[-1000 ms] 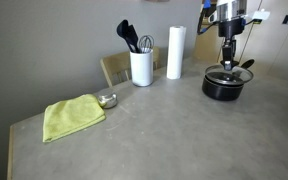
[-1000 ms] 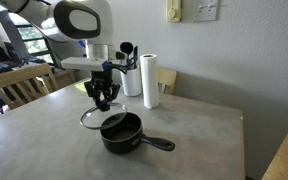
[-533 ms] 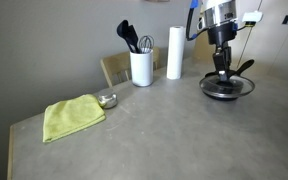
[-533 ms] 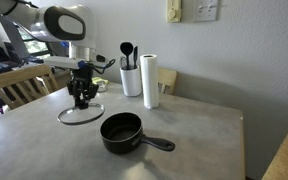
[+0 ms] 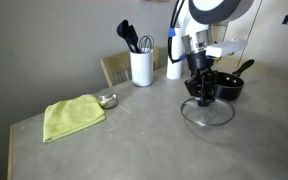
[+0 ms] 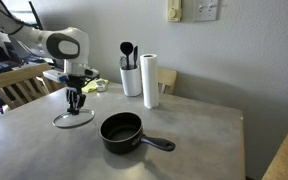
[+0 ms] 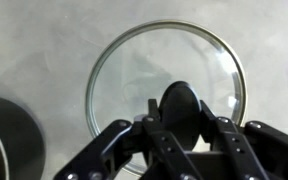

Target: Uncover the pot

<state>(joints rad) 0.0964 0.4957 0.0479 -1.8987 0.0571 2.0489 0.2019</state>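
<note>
The end effector (image 7: 182,118) pinches a round glass lid (image 7: 134,70).

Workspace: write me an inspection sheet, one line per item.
Surface: grey table, matte.
Job's things: black pot uncovered, handle out sideways; glass lid apart from it, low at the table.
Clutter: green cloth, small metal bowl, white utensil holder, paper towel roll.
Gripper: closed on the lid's knob.
Cables: black, along the robot arm.
Surroundings: wooden chair, wall plates.

Black pot (image 6: 121,131), clear lid (image 7: 154,62), yellow-green cloth (image 5: 72,116)
</note>
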